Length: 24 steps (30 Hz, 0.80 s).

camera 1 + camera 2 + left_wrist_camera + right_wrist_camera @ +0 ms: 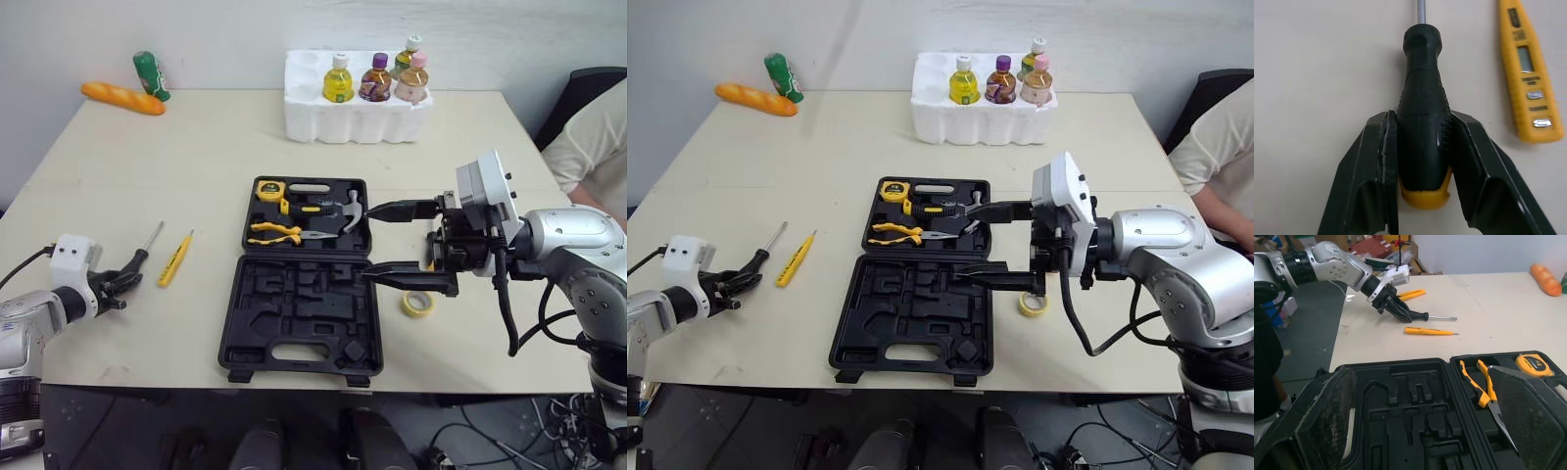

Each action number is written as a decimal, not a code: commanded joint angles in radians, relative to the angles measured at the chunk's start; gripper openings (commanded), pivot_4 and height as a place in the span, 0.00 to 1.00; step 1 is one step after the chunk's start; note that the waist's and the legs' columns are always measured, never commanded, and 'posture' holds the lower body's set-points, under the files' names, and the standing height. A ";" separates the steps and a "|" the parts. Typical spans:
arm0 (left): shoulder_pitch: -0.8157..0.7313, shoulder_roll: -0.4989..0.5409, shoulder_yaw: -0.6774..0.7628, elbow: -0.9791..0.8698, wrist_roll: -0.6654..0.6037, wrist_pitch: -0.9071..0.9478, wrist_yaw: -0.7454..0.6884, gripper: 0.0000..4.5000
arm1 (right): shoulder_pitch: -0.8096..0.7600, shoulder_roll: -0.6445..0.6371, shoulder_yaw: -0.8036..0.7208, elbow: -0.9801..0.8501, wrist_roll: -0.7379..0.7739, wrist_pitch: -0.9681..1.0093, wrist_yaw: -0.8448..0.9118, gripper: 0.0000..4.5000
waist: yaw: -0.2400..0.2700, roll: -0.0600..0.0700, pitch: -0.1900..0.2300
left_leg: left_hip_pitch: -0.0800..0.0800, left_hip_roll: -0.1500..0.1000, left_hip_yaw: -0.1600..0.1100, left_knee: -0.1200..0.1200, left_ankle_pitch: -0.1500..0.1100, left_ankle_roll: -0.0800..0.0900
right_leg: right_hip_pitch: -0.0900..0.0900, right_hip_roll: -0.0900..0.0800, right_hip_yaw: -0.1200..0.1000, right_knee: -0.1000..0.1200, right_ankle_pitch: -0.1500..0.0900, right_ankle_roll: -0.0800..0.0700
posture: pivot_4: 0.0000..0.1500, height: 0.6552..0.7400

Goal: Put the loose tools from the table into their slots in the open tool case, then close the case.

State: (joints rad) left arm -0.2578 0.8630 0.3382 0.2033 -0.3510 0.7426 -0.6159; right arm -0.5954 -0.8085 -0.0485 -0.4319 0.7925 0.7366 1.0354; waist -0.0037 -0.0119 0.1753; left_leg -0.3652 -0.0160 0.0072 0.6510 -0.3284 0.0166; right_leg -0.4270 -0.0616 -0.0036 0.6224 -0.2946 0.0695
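Note:
The open black tool case (299,323) lies at the table's middle. Its far half holds a yellow tape measure (270,190), yellow-handled pliers (279,232) and a hammer (348,209); the near half (1415,401) shows bare slots. My left gripper (122,284) is shut on the black handle of a screwdriver (1422,112), which lies flat on the table at the left, its shaft pointing away. A yellow tester pen (175,258) lies just right of it. My right gripper (367,244) hangs open over the case's right edge, nothing between its fingers. A yellow tape roll (418,304) sits right of the case.
A white foam tray (323,122) with several bottles stands at the back centre. A bread loaf (122,98) and a green can (151,75) lie at the back left. A person (588,137) sits at the right edge.

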 commanded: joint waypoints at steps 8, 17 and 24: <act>-0.273 0.185 -0.230 -0.229 -0.028 0.055 -0.292 0.24 | 0.139 -0.083 -0.118 -0.108 0.034 0.019 -0.040 1.00 | 0.004 -0.002 0.001 | -0.007 0.000 -0.001 0.001 0.003 -0.005 | -0.004 0.000 -0.001 -0.001 0.000 0.000 | 1.00 0.96; -0.590 0.093 -0.579 -0.203 0.083 -0.047 -0.543 0.24 | 0.294 -0.113 -0.198 -0.187 0.029 0.026 -0.117 1.00 | 0.001 -0.002 0.001 | -0.007 -0.001 0.000 0.003 0.004 -0.005 | -0.004 0.002 -0.001 0.004 0.000 0.001 | 1.00 0.96; -0.687 0.026 -0.754 -0.136 0.212 -0.147 -0.680 0.24 | 0.395 -0.120 -0.247 -0.254 0.041 0.036 -0.177 1.00 | 0.006 -0.002 0.001 | -0.007 0.000 0.001 0.008 0.005 -0.003 | -0.003 0.004 0.001 0.006 0.000 0.001 | 1.00 0.96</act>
State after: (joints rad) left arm -0.9126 0.8917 -0.4100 0.0601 -0.1724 0.6204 -1.2776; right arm -0.2048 -0.9188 -0.2571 -0.6449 0.8130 0.7703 0.8739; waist 0.0026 -0.0142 0.1764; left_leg -0.3727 -0.0163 0.0082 0.6606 -0.3240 0.0143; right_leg -0.4302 -0.0579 -0.0029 0.6283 -0.2939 0.0709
